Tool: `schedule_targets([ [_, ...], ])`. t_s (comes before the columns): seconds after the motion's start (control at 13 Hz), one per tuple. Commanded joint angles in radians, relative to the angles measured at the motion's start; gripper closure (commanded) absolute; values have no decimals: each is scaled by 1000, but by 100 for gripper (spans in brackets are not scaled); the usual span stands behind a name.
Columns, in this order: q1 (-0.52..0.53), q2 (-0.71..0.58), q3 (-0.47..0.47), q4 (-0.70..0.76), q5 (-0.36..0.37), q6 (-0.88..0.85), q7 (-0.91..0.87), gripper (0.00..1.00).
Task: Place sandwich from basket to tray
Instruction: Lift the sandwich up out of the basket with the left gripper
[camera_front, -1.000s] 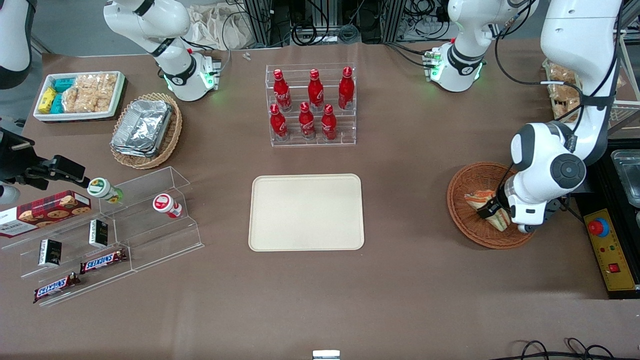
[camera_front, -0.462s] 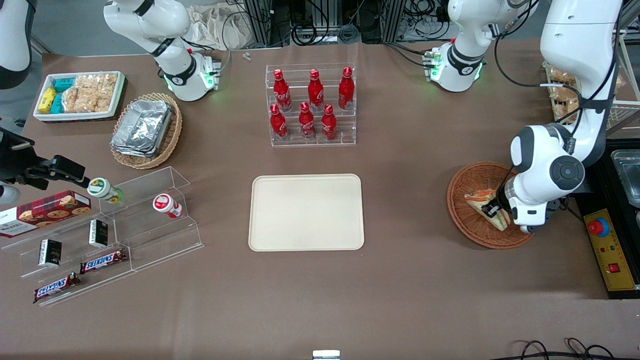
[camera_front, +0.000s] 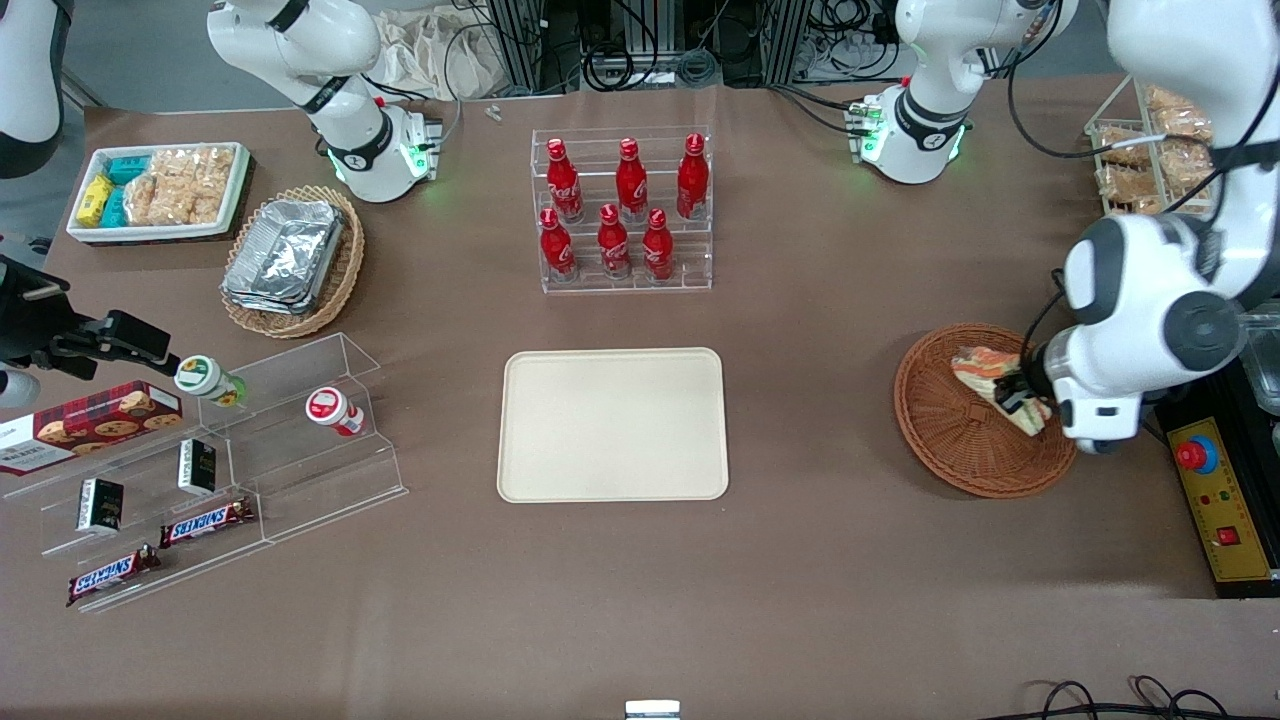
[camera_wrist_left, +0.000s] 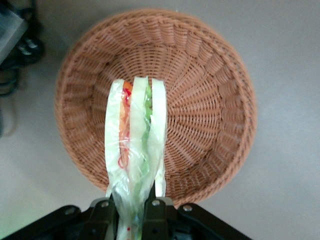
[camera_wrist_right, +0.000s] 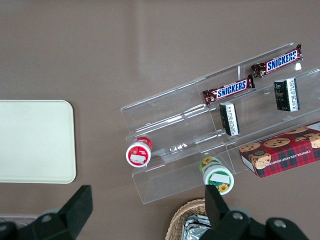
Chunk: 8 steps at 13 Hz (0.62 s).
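My left gripper (camera_front: 1020, 395) is shut on the sandwich (camera_front: 990, 380), a wrapped wedge with pale bread and orange and green stripes, and holds it lifted above the round reddish-brown basket (camera_front: 945, 440). In the left wrist view the sandwich (camera_wrist_left: 136, 135) hangs between the gripper's (camera_wrist_left: 135, 212) closed fingers, over the basket (camera_wrist_left: 210, 90), which holds nothing else. The cream tray (camera_front: 613, 424) lies flat mid-table, toward the parked arm's end from the basket; it also shows in the right wrist view (camera_wrist_right: 35, 141).
A clear rack of red bottles (camera_front: 622, 210) stands farther from the front camera than the tray. A tan basket of foil containers (camera_front: 290, 258), a white snack bin (camera_front: 158, 190) and a clear shelf with snacks (camera_front: 210, 470) lie toward the parked arm's end. A control box with a red button (camera_front: 1222, 500) sits beside the basket.
My left gripper has risen with the sandwich, lifting it out of the basket, and has shifted slightly toward the working arm's end of the table.
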Motion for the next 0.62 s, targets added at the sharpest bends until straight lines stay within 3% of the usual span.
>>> schedule_targets([
  [0.0,-11,7,-23,182,-4,-183,-2,100],
  [0.23,-11,2,-101,242,-4,-260,122,100],
  [0.54,-15,19,-328,286,14,-260,67,100],
])
